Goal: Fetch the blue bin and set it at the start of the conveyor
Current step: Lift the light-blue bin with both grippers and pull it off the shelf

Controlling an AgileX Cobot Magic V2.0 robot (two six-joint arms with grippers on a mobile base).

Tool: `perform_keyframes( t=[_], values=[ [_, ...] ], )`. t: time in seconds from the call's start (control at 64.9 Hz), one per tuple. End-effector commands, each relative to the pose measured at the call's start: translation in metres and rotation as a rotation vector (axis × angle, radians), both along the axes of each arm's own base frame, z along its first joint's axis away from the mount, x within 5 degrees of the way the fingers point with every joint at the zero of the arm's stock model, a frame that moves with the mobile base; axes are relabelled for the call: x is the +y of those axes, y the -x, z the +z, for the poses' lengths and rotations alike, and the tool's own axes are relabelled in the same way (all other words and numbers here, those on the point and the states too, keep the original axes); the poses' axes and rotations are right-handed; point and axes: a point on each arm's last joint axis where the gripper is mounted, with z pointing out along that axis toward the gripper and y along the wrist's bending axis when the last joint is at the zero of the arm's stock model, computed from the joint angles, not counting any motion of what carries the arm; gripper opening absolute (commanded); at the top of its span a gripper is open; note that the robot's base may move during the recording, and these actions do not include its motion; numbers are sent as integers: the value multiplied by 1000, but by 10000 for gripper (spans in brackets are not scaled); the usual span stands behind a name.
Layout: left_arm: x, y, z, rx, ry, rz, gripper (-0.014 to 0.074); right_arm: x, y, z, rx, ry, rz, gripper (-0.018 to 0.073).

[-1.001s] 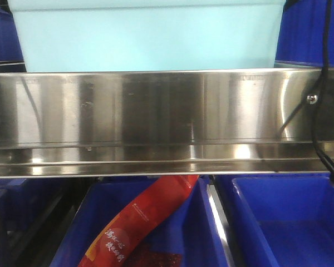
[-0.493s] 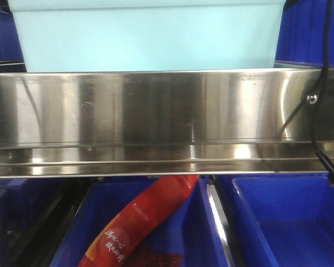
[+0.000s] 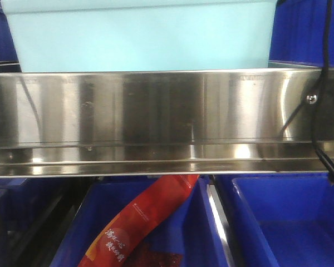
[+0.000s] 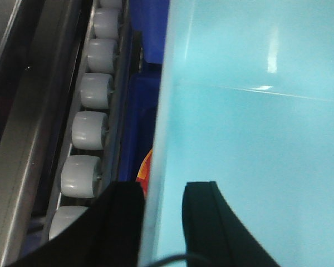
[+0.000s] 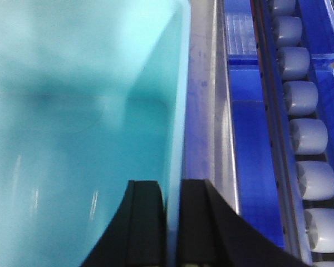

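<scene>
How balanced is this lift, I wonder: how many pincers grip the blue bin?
2. The left pincer clamps the blue bin's left wall; the right pincer clamps its right wall.

A broad brushed stainless-steel shelf rail point(image 3: 156, 119) spans the front view, streaked with bright reflected light. A thin black cable point(image 3: 324, 83) hangs across its right end. Below it sit a dark royal-blue plastic crate on the left point(image 3: 203, 233), holding a long red printed packet point(image 3: 142, 219), and a second royal-blue crate on the right point(image 3: 289, 222). Pale grey plastic rollers point(image 4: 92, 130) line the shelf tracks.
</scene>
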Motion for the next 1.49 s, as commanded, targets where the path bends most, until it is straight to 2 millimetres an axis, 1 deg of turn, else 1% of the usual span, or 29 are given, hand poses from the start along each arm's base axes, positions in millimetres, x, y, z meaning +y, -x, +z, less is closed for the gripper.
perform_keyframes(
  t=[0.0,0.092,0.2,0.323,0.477,0.631,0.739,0.785,0.893,1.001,1.047,1.124,1.232,1.324,1.478],
  values=[
    [1,2,5,6,-18,-9,-111,-4,1,5,-18,24,-1,-164],
    [0,4,11,15,-22,-2,-111,-5,3,11,-35,20,-34,-164],
    [-1,9,23,-5,-14,-4,-111,-2,13,25,-71,21,-54,-164],
    [-8,23,42,-49,0,-23,-111,2,25,42,-113,12,-41,-164],
    [-15,47,72,-139,-16,-17,-111,2,46,65,-161,19,-55,-164],
    [-17,77,105,-241,21,-21,-111,6,75,82,-213,20,-35,-165],
    [-16,99,127,-304,41,-43,-111,2,98,94,-273,31,-66,-165],
    [-14,110,137,-336,46,-41,-111,1,110,103,-303,20,-61,-165],
    [-10,129,153,-386,45,-46,-111,-2,128,120,-356,-10,-44,-165],
    [-9,141,161,-409,46,-60,-111,-7,137,132,-409,-30,-40,-165],
    [-9,143,162,-413,32,-61,-111,-9,139,134,-419,-27,-41,-165],
    [-9,144,164,-433,6,-62,-111,-11,141,143,-450,-28,-46,-165],
    [-10,143,167,-466,15,-74,-111,-12,143,154,-483,-40,-44,-165],
    [-11,143,169,-476,20,-78,-111,-13,145,158,-490,-45,-49,-165],
    [-10,143,172,-487,26,-76,-111,-13,145,158,-491,-36,-41,-165]
  ],
)
